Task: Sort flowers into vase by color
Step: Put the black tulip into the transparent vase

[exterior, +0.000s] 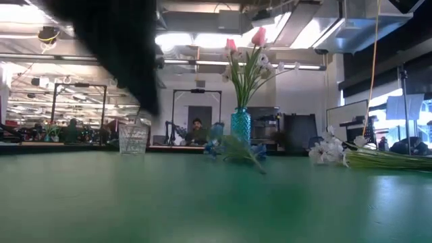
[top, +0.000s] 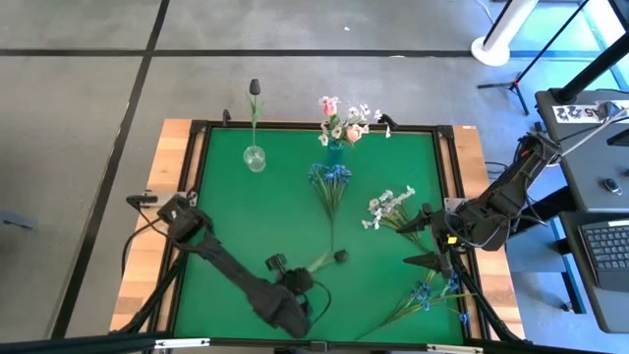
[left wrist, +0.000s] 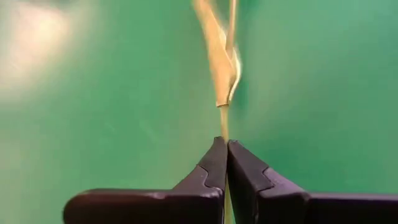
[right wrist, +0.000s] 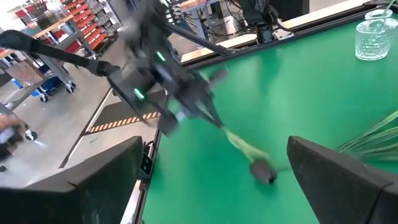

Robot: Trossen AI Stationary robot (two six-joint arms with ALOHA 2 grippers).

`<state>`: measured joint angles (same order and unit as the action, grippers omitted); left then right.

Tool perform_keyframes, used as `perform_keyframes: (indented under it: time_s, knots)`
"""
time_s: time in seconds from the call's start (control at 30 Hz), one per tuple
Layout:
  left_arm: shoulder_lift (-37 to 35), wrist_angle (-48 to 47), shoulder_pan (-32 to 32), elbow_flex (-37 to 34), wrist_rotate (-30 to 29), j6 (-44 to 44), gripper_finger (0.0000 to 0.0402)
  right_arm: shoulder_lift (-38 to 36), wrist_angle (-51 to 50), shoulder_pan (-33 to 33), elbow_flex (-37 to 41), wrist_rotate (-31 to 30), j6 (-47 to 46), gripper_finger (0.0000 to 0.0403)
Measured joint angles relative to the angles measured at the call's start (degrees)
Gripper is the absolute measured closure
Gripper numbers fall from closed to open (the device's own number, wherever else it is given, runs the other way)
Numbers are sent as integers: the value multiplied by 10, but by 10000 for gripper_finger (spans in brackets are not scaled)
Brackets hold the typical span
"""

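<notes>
A dark-budded tulip (top: pixel 341 256) is held up near the table's middle, toward the near edge, with a pale leaf (left wrist: pixel 219 56) on its thin stem. My left gripper (top: pixel 298 278) is shut on that stem. My right gripper (top: pixel 428 236) hovers open at the table's right, above a spray of white blossoms (top: pixel 389 207). A clear glass vase (top: pixel 255 157) at the far edge holds one dark tulip (top: pixel 255 89). The teal vase (top: pixel 335 152) holds pink tulips and white blossoms (top: pixel 344 120). A blue cluster (top: pixel 329 177) lies in front of it. My left gripper pinches the tulip's thin stem (left wrist: pixel 223 124) between its two fingertips (left wrist: pixel 214 163), at the end away from the bud. The fingers slant down from the table's near left, and the stem runs on straight ahead of them. The bud (right wrist: pixel 262 171) is held above the green mat.
More blue flowers (top: pixel 425 293) lie at the near right corner. A raised black frame (top: pixel 197 177) borders the green mat. Bare mat lies at the left and between the two vases (exterior: pixel 133 138) (exterior: pixel 240 126).
</notes>
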<state>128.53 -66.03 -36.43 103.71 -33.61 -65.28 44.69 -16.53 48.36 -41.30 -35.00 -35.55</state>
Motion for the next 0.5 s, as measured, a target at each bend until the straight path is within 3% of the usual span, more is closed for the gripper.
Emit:
perform_keyframes:
  time_s: [0.1, 0.2, 0.3, 0.5]
  knots:
    - [-47, -130, -27, 64, -102, -41, 401, 0, -1, 0, 0, 0, 0, 6]
    - [-81, -199, -61, 98, -192, -91, 401, 0, 0, 0, 0, 0, 0, 6]
    - [-124, -207, -101, 100, -281, -110, 401, 0, 0, 0, 0, 0, 0, 6]
    - [-183, -223, -174, 55, -539, -159, 401, 1, 0, 0, 0, -4, 12, 6]
